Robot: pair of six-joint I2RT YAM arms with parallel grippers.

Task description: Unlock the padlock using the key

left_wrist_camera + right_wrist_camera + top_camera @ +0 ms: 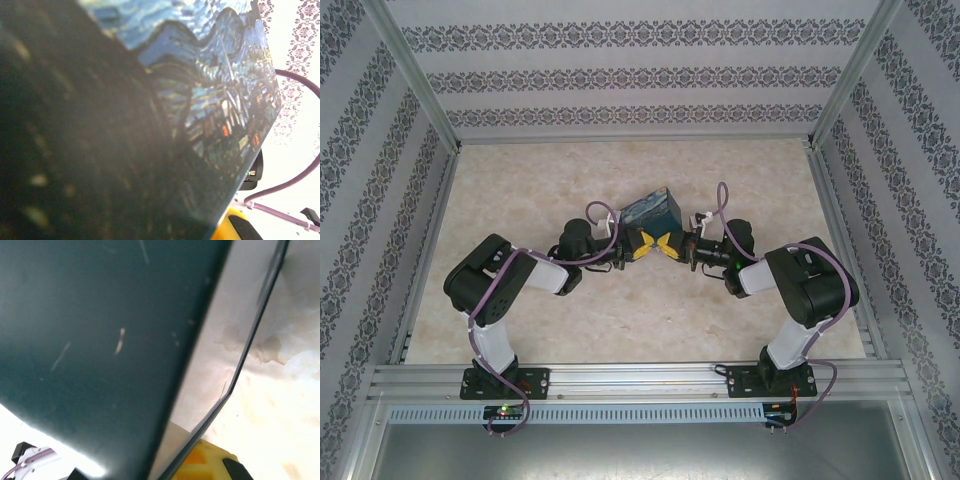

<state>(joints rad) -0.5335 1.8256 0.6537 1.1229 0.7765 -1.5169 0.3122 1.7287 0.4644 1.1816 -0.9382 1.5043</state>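
Padlock and key could not be made out where the left gripper and right gripper nearly met. Both pairs of jaws were pressed together. Painted box lay just beyond the fingertips.

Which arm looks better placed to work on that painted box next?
Probably the left, but only narrowly. The left gripper sits right at the near side of the painted box, while the right gripper is off the box's near-right corner. Both are shut, and they almost meet.
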